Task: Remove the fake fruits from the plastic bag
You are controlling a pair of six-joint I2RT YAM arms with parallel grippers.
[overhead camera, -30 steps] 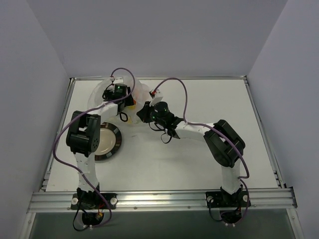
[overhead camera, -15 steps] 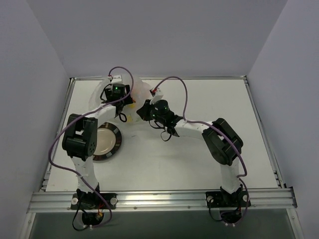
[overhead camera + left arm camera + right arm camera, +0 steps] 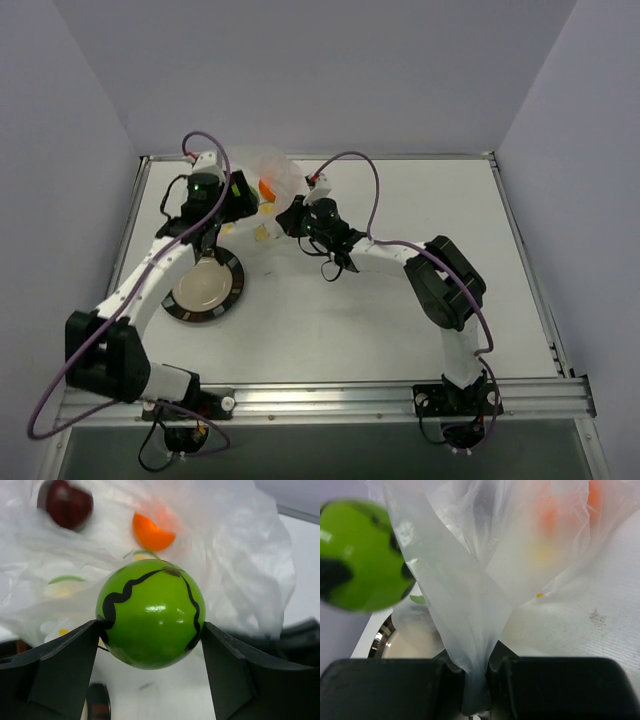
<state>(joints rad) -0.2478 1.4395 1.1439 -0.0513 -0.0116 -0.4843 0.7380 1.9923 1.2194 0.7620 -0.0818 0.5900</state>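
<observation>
My left gripper (image 3: 150, 626) is shut on a bright green fake fruit (image 3: 150, 614) with wavy black stripes, held clear of the plastic bag (image 3: 240, 555). Inside the crinkly transparent bag lie an orange fruit (image 3: 152, 532) and a dark brown fruit (image 3: 65, 503). From above, the left gripper (image 3: 235, 195) sits over the left part of the bag (image 3: 278, 172), where the orange fruit (image 3: 267, 188) shows through. My right gripper (image 3: 476, 680) is shut on a gathered fold of the bag (image 3: 470, 590), with the green fruit (image 3: 360, 555) to its left. It (image 3: 290, 215) holds the bag's near right side.
A round dark-rimmed plate (image 3: 234, 295) lies on the white table, below and left of the bag, under the left arm's forearm. Its rim (image 3: 382, 630) also shows in the right wrist view. Grey walls close in the back and sides.
The left gripper closed on the green fruit and lifted it out of the bag, as the left arm stretched out. The right gripper kept its hold on the bag.
</observation>
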